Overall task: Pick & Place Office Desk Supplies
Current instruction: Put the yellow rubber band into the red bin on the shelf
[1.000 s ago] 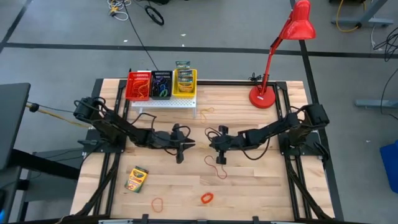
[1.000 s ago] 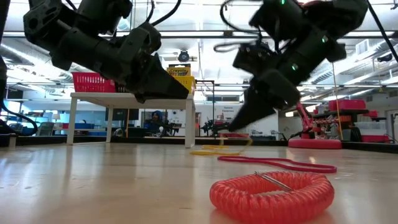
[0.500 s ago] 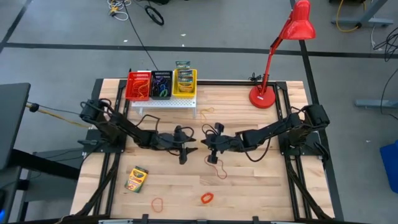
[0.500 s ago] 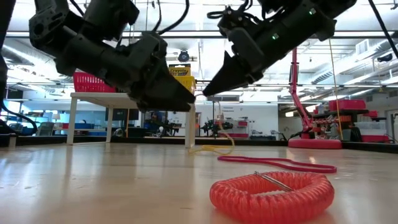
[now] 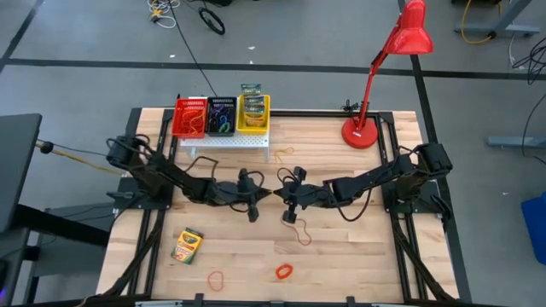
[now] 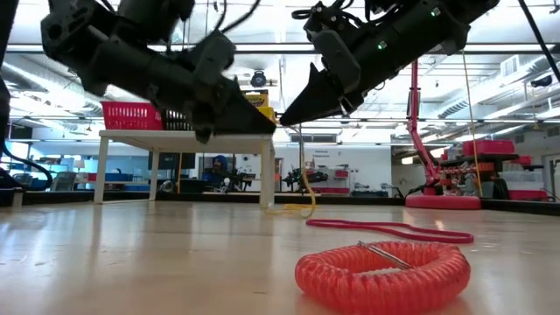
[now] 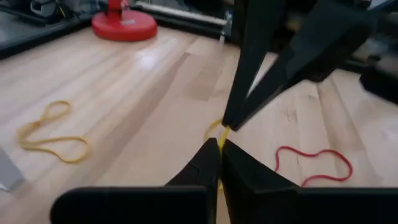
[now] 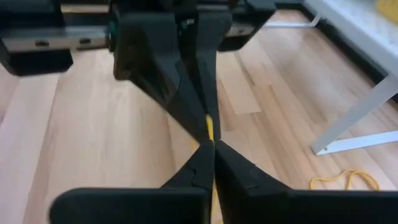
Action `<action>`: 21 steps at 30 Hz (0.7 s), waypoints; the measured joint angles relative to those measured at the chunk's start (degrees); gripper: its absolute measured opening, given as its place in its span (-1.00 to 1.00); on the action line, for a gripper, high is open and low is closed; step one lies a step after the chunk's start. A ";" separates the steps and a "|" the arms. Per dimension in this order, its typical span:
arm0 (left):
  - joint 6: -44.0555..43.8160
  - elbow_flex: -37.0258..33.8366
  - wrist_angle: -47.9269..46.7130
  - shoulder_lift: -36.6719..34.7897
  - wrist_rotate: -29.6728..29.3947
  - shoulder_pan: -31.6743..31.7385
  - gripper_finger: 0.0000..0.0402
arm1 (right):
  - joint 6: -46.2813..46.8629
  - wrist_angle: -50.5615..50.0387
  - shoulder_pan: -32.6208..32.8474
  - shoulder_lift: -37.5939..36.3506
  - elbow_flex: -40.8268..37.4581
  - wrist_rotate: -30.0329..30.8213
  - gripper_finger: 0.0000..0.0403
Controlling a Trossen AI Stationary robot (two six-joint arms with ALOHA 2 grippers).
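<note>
Both grippers are meeting tip to tip above the desk (image 5: 358, 247) centre. The left gripper (image 5: 268, 194) is pinching a thin yellow rubber band (image 7: 220, 138) between fingers pressed together. The right gripper (image 5: 278, 194) is holding the same band at its upper end, so the band is sitting clamped between both fingertip pairs, off the desk. A red rubber band (image 5: 298, 227) is lying at six o'clock from the grippers, and a second yellow band (image 5: 282, 153) at twelve o'clock.
</note>
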 joint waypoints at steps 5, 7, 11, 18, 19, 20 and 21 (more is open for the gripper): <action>2.33 -0.73 -10.18 -9.26 -2.39 0.21 -0.97 | 0.00 1.51 0.61 -1.13 0.00 6.89 -0.66; 3.15 -0.77 -16.68 -14.33 -5.21 0.21 -0.97 | 0.02 1.39 1.10 -2.46 0.00 11.68 -0.52; 4.03 0.03 -28.52 -25.11 -10.52 0.25 -0.97 | -1.61 0.71 2.18 -5.80 -0.26 15.95 -0.29; 8.14 8.95 -53.25 -41.11 -21.95 1.59 -0.97 | -2.62 -1.18 3.90 -6.70 -0.39 15.55 -0.54; 8.53 10.88 -57.33 -42.72 -23.81 2.37 -0.97 | -2.60 -1.36 4.04 -6.50 -0.39 15.49 -0.63; 8.82 12.77 -60.74 -44.11 -25.23 3.20 -0.97 | -2.60 -2.19 4.31 -6.38 -0.41 15.44 -0.73; 9.11 14.62 -64.12 -45.57 -26.24 4.35 -0.97 | -2.62 -2.45 4.43 -6.35 -0.52 15.46 -0.82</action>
